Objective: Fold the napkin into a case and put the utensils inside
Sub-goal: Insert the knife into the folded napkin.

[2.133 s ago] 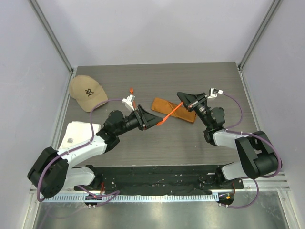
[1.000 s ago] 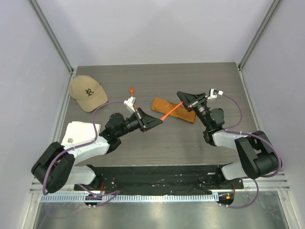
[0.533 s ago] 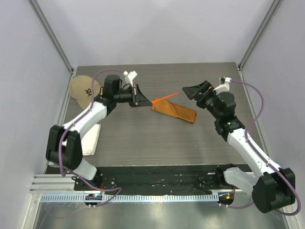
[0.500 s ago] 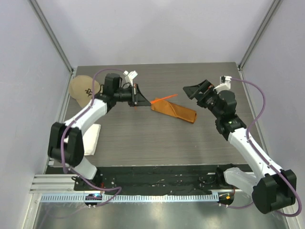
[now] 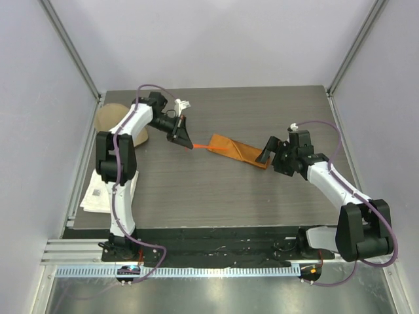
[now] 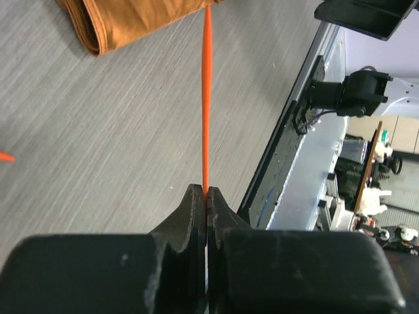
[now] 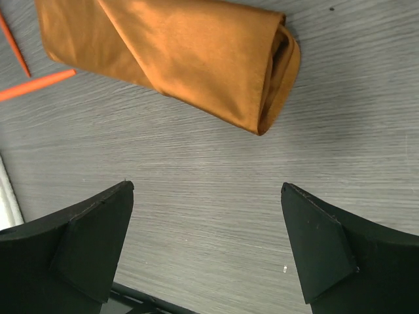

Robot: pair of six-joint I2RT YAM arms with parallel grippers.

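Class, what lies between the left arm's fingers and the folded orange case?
An orange utensil, pinched in the left fingers, stretches toward the case above bare table; the left wrist view shows it.

Folded rust-orange cloth case (image 7: 170,52): thin, soft weave with a faint sheen, smooth apart from one diagonal fold. Beneath the case, dark grey wood-grain table top (image 7: 216,163), matt and finely streaked. Just beside the case, thin bright-orange plastic utensil (image 6: 207,98), smooth, slightly glossy. Well left of the case, tan cloth cap (image 5: 107,121), matt. Near the case, black right gripper (image 7: 206,190): hard plastic, dull finish.
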